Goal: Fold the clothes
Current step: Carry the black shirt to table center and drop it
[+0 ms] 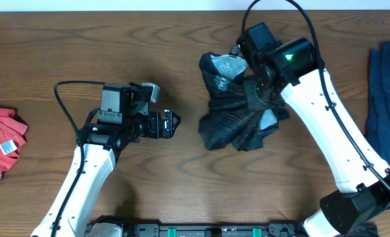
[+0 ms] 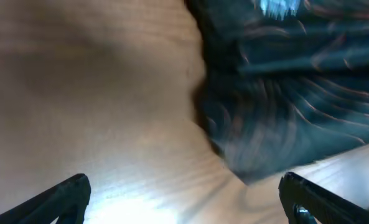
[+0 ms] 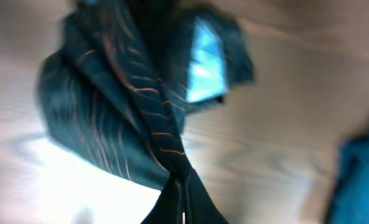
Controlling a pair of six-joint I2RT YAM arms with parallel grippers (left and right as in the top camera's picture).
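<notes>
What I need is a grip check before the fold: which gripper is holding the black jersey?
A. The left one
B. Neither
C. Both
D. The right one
D: the right gripper is shut on a pinch of the black jersey, while the left gripper stands wide open, short of the cloth.

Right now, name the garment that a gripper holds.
The black jersey with orange lines, pinched by the right gripper; the red shirt and blue shirt lie untouched.
</notes>
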